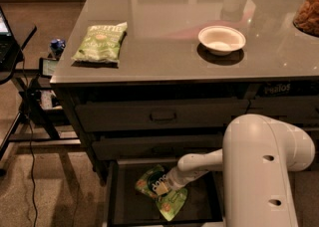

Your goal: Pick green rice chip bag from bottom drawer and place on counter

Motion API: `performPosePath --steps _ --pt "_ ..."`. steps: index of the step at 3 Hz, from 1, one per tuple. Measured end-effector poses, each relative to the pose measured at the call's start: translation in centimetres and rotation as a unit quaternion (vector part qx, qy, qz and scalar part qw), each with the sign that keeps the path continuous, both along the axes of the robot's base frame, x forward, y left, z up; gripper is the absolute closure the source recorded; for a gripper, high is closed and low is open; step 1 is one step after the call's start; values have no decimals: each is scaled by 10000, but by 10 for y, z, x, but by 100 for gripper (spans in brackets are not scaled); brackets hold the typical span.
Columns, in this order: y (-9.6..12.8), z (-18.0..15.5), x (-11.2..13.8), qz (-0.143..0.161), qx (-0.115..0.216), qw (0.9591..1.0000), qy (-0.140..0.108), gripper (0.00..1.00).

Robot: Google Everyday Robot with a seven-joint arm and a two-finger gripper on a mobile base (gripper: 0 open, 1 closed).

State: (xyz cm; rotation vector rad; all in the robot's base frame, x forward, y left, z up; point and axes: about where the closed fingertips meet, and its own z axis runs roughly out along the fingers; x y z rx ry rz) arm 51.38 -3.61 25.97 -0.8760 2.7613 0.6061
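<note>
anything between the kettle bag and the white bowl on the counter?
No, just bare counter between kettle bag and white bowl, camera view. Gripper is down in the bottom drawer at the green rice chip bag.

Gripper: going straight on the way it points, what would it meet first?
The gripper, reaching down-left into the bottom drawer, has the green rice chip bag right at its tip, so most likely the bag comes first. Whether they already touch is unclear.
</note>
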Motion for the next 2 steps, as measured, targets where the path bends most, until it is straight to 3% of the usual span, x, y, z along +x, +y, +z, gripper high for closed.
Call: performPosePath --steps 1,2 --pt "-13 19 -11 -59 -75 9999 36 100" --pt "-21 52 -27 -91 -146 9998 -78 100"
